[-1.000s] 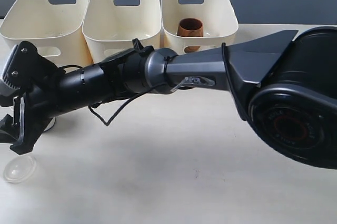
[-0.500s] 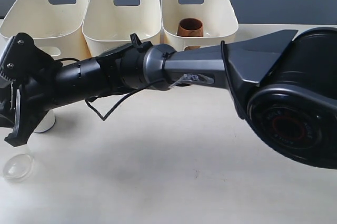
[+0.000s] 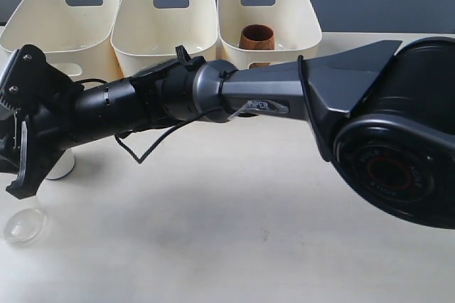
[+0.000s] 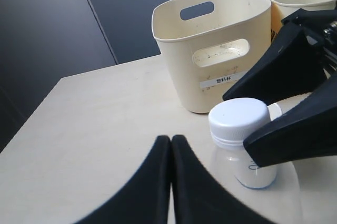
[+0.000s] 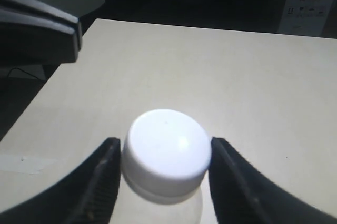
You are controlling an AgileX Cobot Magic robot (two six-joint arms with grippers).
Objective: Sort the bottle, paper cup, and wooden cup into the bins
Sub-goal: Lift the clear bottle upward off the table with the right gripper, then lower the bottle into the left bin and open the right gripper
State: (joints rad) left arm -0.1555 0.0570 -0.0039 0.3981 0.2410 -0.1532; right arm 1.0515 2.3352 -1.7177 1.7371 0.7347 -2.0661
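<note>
The clear bottle [image 4: 237,120] with its white cap [image 5: 166,145] stands near the table's left front corner. My right gripper [image 5: 166,153] reaches across and is shut on the cap, one finger on each side. In the exterior view only the bottle's clear base [image 3: 21,226] and part of the white paper cup show below that gripper [image 3: 20,175]. The white paper cup [image 3: 62,165] stands just behind the bottle, close to the left bin [image 3: 60,29]. The wooden cup [image 3: 257,36] sits in the right bin [image 3: 291,11]. My left gripper [image 4: 171,141] is shut on nothing, just beside the bottle.
The middle bin [image 3: 165,29] stands between the other two along the back edge. The right arm [image 3: 270,97] stretches across the table in front of the bins, with a loose cable [image 3: 142,157] hanging under it. The left bin's label [image 4: 222,80] faces the left wrist camera.
The right gripper has risen a little since a second ago, and the bottle's base has shifted slightly left and up with it. Nothing has moved in the last half second.
</note>
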